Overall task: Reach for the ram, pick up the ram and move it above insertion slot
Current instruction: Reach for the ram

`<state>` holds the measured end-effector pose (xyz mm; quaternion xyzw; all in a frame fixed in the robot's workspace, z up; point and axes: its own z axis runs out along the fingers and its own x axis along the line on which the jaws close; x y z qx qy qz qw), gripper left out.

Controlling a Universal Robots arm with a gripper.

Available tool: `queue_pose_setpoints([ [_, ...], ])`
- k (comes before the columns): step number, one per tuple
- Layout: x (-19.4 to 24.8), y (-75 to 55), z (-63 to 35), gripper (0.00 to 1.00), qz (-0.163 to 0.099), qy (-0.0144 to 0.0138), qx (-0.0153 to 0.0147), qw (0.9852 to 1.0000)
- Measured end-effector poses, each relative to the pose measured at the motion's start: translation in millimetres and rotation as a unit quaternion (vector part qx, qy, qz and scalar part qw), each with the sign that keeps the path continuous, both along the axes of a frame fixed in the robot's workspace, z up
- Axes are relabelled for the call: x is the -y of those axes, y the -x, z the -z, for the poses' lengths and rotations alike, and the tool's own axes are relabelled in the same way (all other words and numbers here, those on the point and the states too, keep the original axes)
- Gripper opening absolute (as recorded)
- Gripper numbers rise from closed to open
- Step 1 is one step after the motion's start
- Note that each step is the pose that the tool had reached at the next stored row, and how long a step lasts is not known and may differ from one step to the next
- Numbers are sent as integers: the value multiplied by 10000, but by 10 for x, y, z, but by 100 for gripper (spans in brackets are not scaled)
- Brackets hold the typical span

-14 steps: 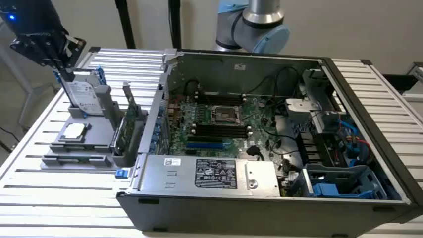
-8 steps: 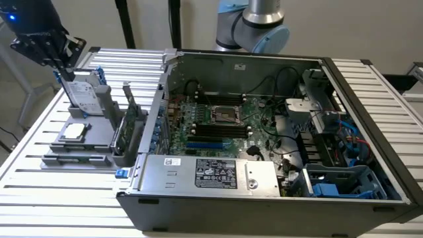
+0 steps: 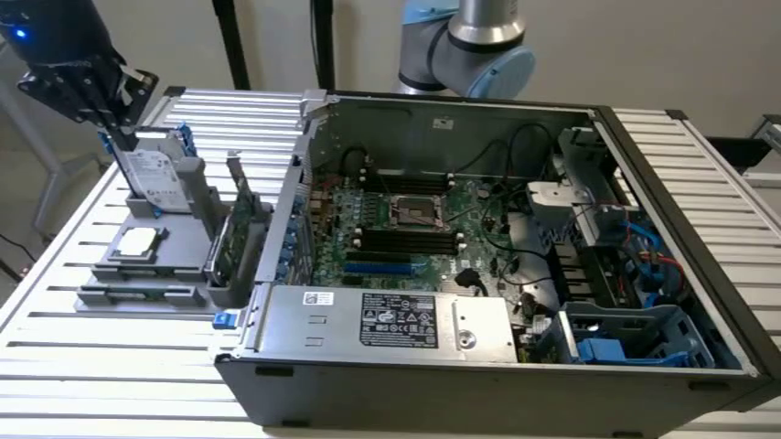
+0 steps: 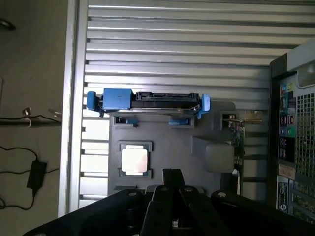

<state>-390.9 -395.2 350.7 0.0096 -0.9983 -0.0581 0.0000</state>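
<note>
Green ram (image 3: 141,293) logged on edge in the front groove of the grey holder (image 3: 98,273), long axis running left to right across the exterior view. Located gripper (image 3: 120,137) high over the holder's far end, beside the hard drive (image 3: 156,178), well apart from the ram. Recorded fingertips (image 4: 167,179) pressed together, gripping nothing. Judged: ram nearer the camera and lower than the gripper, processor (image 3: 137,242) between.

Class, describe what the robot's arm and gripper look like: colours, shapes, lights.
The arm is a silver-grey tube with pale blue joint caps. The gripper is black and angular, with a small blue light glowing above it.
</note>
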Motion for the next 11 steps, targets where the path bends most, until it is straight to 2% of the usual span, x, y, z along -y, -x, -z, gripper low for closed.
queue_pose_setpoints([
  [11,498,4,0,11,0,-1,0,10000],
])
